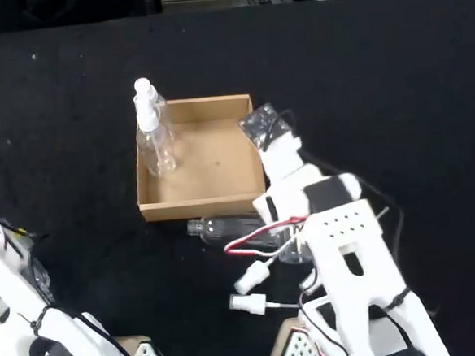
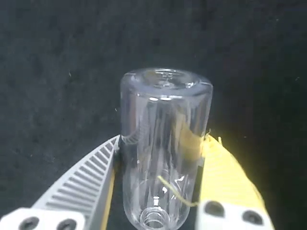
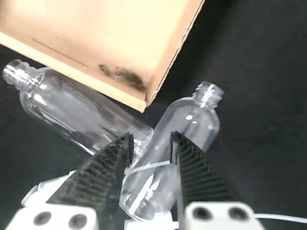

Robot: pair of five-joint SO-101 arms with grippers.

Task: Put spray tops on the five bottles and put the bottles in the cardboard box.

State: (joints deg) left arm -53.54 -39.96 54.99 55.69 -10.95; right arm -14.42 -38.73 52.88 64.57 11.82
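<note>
Bottles mostly look unfinished: two capped bottles stand in the cardboard box (image 1: 199,207), and two lying bottles (image 1: 221,229) rest just outside it near loose spray tops (image 1: 251,277). The left gripper (image 2: 160,140) clamps a topless bottle (image 2: 165,115); the right gripper (image 3: 148,141) hangs narrowly open over one lying bottle.

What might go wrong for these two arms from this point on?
1. The right gripper hovers open over a capless bottle close beside a neighbouring bottle at the box corner; closing may roll either away.
2. The left gripper pinches a smooth round bottle; it might slip when a spray top is pushed on.
3. Two loose spray tops lie near the right arm, which could sweep them aside.
</note>
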